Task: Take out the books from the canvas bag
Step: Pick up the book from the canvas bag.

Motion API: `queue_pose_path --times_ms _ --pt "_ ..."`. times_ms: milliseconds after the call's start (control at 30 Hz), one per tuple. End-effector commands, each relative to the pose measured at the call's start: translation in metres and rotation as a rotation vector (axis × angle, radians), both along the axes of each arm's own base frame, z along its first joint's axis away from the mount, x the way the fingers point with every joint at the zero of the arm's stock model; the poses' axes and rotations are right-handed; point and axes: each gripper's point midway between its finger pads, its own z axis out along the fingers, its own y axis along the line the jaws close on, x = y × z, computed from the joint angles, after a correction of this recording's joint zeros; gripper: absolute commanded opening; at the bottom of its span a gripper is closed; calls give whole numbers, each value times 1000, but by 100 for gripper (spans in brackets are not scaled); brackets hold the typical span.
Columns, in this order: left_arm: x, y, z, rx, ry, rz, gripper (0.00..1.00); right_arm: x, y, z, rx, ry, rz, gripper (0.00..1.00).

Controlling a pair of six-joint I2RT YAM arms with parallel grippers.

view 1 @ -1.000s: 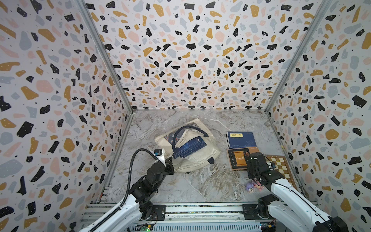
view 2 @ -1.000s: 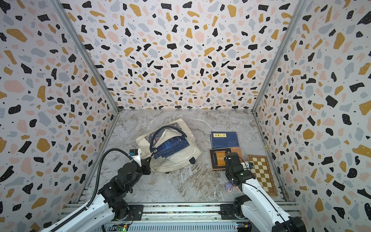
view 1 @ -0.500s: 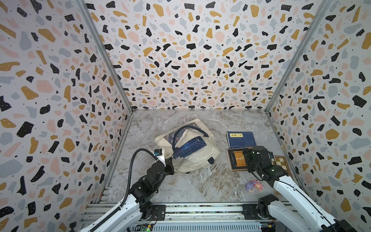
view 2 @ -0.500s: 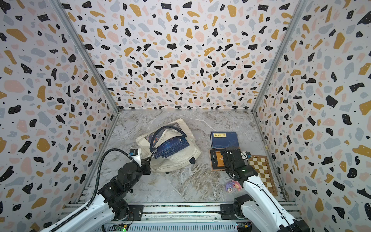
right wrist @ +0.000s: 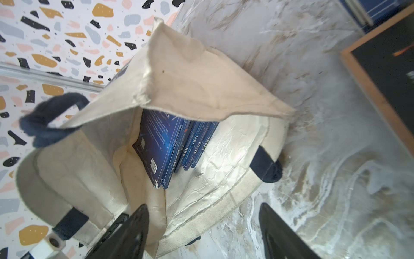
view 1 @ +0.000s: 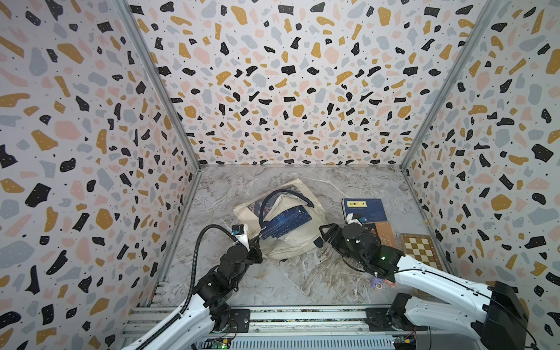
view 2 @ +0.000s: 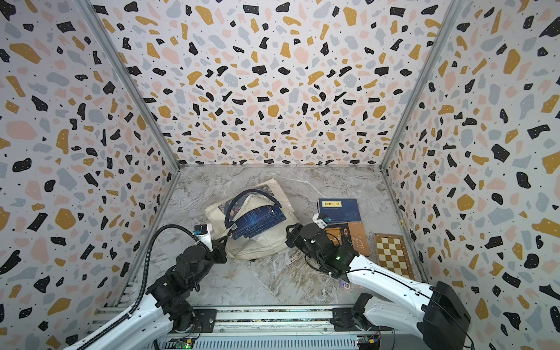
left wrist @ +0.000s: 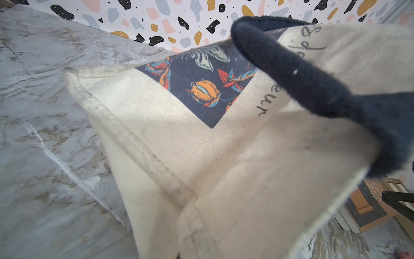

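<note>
Right gripper (view 1: 323,232) has its jaws wide apart with nothing in them, sitting just off the canvas bag (view 1: 291,242) at roughly its 4 o'clock in a top view and pointed at the mouth. Over at the bag's 8 o'clock the left gripper (view 1: 256,242) is pinched tight on the rim cloth, propping the mouth open. The bag itself lies on its side mid-table. The right wrist view shows the rest of the books (right wrist: 170,143) inside: a navy stack, fanned a bit, spines toward the opening. Two are already out, a navy book (view 1: 363,209) and a brown book (view 1: 383,233), around the bag's 3 o'clock, with a checkered board (view 1: 419,248) past them.

My take on doing this bit well: go in low and straight through the opening, and don't snag a finger on the rim or the navy handle (right wrist: 51,121). Bite one book by its spine edge, not the whole bunch. Pull out along the bag's length so the cloth doesn't drag with it. The left side's pinch on the rim is what makes that work.
</note>
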Motion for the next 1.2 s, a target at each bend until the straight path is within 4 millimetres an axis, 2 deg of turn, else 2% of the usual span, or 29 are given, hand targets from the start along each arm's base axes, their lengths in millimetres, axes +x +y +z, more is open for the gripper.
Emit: queue_pose_path --times_ms 0,167,433,600,800,967,1167 --pt "2 -3 14 -24 -45 -11 0 4 25 23 15 -97 39 77" --pt "2 -4 15 -24 -47 -17 0 2 65 21 -14 -119 116 75" --pt "1 -4 15 -21 -50 -21 0 13 128 0 -75 -70 244 75" --pt "1 -4 16 -21 -54 -21 0 26 152 -13 -125 -63 272 75" --pt "1 -4 16 -19 -56 -23 0 39 164 -31 -154 -43 272 75" --pt "1 -4 16 -18 -56 -23 0 53 163 -45 -148 -32 264 75" --pt "1 -5 16 -15 -55 -27 0 71 162 -45 -103 -76 247 72"
